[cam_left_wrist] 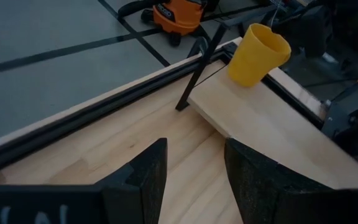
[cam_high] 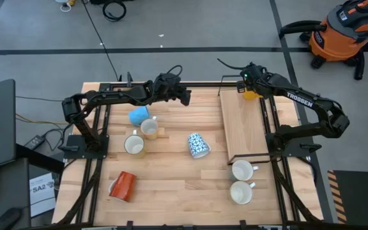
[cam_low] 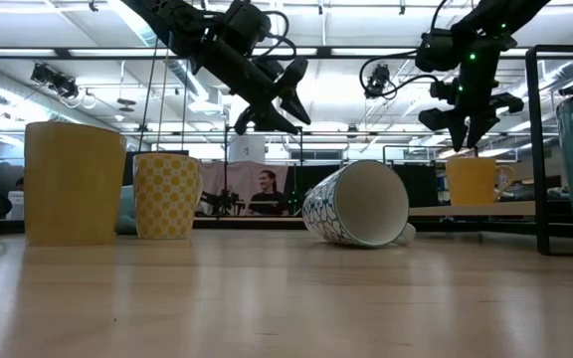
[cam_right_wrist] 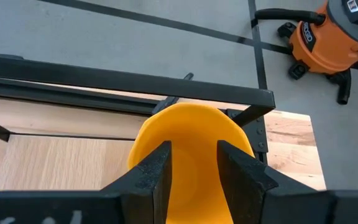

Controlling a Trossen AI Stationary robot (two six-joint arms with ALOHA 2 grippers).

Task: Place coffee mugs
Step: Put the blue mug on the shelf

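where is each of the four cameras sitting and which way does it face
High view: overhead, straight down; both arms, left gripper open and empty, shelf board.
Low view: table height, level across; patterned mug on its side, arms coming down.
Left wrist view: over the table top toward the shelf; own open fingers.
Right wrist view: down on the yellow mug, own fingers on its rim.
Shared: yellow mug in all four views.
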